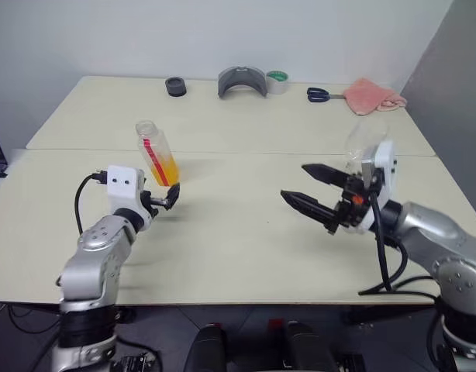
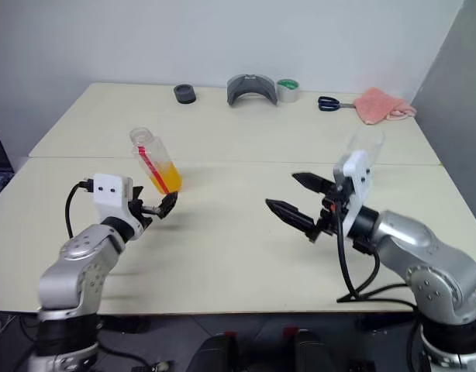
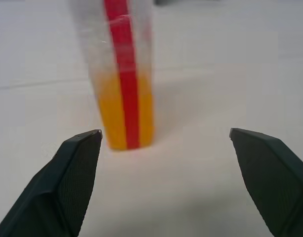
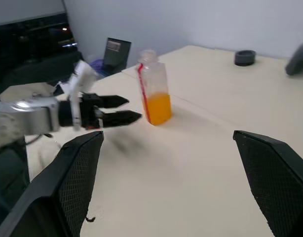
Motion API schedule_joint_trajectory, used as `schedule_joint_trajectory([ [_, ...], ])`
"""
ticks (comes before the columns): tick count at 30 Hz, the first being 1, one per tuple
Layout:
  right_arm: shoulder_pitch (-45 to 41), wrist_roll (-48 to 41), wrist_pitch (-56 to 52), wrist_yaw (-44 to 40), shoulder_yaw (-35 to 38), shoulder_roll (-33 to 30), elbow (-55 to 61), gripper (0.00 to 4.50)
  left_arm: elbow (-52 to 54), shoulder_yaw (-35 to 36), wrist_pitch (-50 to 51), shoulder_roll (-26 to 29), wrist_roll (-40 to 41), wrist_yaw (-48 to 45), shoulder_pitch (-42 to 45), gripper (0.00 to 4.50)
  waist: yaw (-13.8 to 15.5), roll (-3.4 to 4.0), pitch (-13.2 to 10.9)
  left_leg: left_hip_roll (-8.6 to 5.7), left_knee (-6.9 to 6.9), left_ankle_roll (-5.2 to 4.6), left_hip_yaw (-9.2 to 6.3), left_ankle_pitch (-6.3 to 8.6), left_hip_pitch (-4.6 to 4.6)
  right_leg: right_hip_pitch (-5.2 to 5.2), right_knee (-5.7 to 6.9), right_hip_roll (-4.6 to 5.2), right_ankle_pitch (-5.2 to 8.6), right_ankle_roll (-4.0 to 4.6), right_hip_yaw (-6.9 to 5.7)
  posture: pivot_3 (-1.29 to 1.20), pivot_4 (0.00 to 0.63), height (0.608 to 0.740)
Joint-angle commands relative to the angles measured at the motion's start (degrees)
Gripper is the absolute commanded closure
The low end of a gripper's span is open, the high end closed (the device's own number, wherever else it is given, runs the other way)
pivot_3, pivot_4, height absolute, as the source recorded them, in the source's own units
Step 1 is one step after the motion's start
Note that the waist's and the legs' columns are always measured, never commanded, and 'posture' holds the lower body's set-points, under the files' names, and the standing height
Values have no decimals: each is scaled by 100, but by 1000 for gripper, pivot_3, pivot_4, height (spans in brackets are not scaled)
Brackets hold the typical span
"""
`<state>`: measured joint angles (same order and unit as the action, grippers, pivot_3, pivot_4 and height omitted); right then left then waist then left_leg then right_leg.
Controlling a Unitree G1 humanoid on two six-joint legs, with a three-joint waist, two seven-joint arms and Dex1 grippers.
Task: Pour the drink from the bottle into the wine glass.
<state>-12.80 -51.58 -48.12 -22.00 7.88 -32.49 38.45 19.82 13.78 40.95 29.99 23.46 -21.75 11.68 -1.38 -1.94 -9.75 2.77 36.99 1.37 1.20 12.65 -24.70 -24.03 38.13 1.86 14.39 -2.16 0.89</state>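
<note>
Right, from the head views the bottle [image 1: 156, 153] stands on the left of the table [image 1: 246, 256], a band of orange drink [image 1: 164, 168] in its lower part, its top looking uncapped. The left gripper [image 1: 170, 197] sits just near of it, fingers apart, gripping nothing. Over on the right, the wine glass [image 1: 363, 139] is a faint clear shape just behind the right gripper [image 1: 309, 188], whose two black fingers are spread wide and point left across the table. Tape, scissors and a pink cloth lie along the far edge, well out of play.

Into the left wrist view: the bottle rises dead ahead with its red stripe facing the camera, but it sits toward one finger [image 3: 72, 168] rather than centred in the gap. No contact there.

And the right wrist view looks across to the left gripper beside the bottle, its own jaws wide and empty.

So the job in hand reads as taking hold of the wine glass with the right gripper. To take the bottle well, I'd say centre it between the fingers first, go in level and low on the body, and close gently — that plastic will likely flex, and with an open neck a squeeze or knock could spill.
</note>
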Motion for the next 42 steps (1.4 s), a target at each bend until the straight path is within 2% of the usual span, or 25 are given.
schedule_joint_trajectory([
  [1,362,652,272,391,92,-41,173,0,1007,-94,411,220,1127,-925,152,22,14,1,0,-4,1,0,3,0,0,-1,2,6,0,-1,0,0,150,740],
  [5,730,1857,692,940,45,-20,-315,0,1227,-250,606,624,1928,-1882,494,22,8,0,1,-4,4,1,8,-1,11,5,-1,1,0,-3,5,0,150,740],
  [9,670,2446,1058,1198,133,198,-916,0,1038,-486,322,872,1933,-2462,724,22,-26,4,3,-3,1,0,14,-1,22,8,0,-8,1,-2,15,0,150,740],
  [12,449,3063,1593,1303,-54,355,-1649,0,675,-744,-40,901,1617,-2713,916,22,-35,5,3,3,-1,0,14,-1,26,7,0,-20,2,0,23,0,150,740],
  [17,34,3252,2249,1440,140,1024,-2610,0,436,-1002,-337,824,1389,-2805,1059,22,-34,5,3,3,-2,0,15,-1,26,7,-2,-20,2,0,25,0,150,740],
  [22,-453,3434,2751,1509,261,1371,-3442,0,333,-1154,-568,769,1261,-2885,1055,22,-28,6,2,4,-2,0,17,-1,26,6,-1,-19,1,1,26,0,150,740],
  [35,-1680,3757,3773,1280,277,1551,-5842,0,255,-1206,-682,795,1172,-2918,1113,22,-34,8,0,4,-2,0,21,-1,26,5,1,-19,1,1,30,0,150,740],
  [42,-2092,3801,4217,1269,329,1611,-6702,0,380,-1139,-657,880,1201,-2957,995,22,-38,9,0,4,-3,0,23,-1,26,5,1,-18,1,1,32,0,150,740],
])
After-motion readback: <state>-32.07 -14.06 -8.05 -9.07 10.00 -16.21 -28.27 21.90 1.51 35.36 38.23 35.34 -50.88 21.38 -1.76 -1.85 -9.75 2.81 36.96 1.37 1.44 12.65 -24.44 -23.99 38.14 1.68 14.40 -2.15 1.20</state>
